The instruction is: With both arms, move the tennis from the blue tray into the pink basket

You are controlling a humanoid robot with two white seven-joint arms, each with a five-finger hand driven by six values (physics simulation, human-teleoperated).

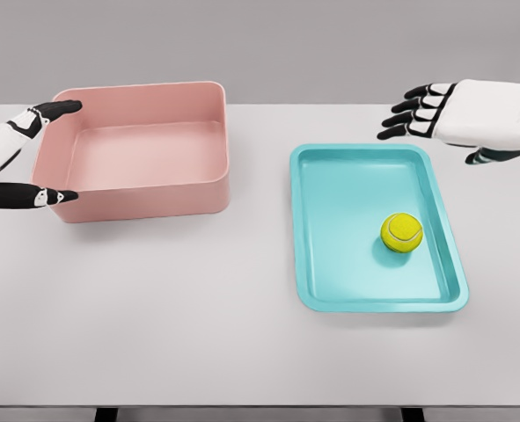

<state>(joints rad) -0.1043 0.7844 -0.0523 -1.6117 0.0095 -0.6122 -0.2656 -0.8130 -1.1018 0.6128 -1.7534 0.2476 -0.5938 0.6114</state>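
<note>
The tennis ball (pixel 401 233) lies in the blue tray (pixel 330 303), near its right wall, so the transfer is not begun. The right hand (pixel 435 112) hovers above the tray's far right corner, fingers spread and empty. The left hand (pixel 18 158) spans the left wall of the pink basket (pixel 202 189), left of the tray, apparently steadying it without a closed grip.

Two white-shelled hands — left hand (pixel 13 154), right hand (pixel 471 114) — with black, white-banded fingers.
</note>
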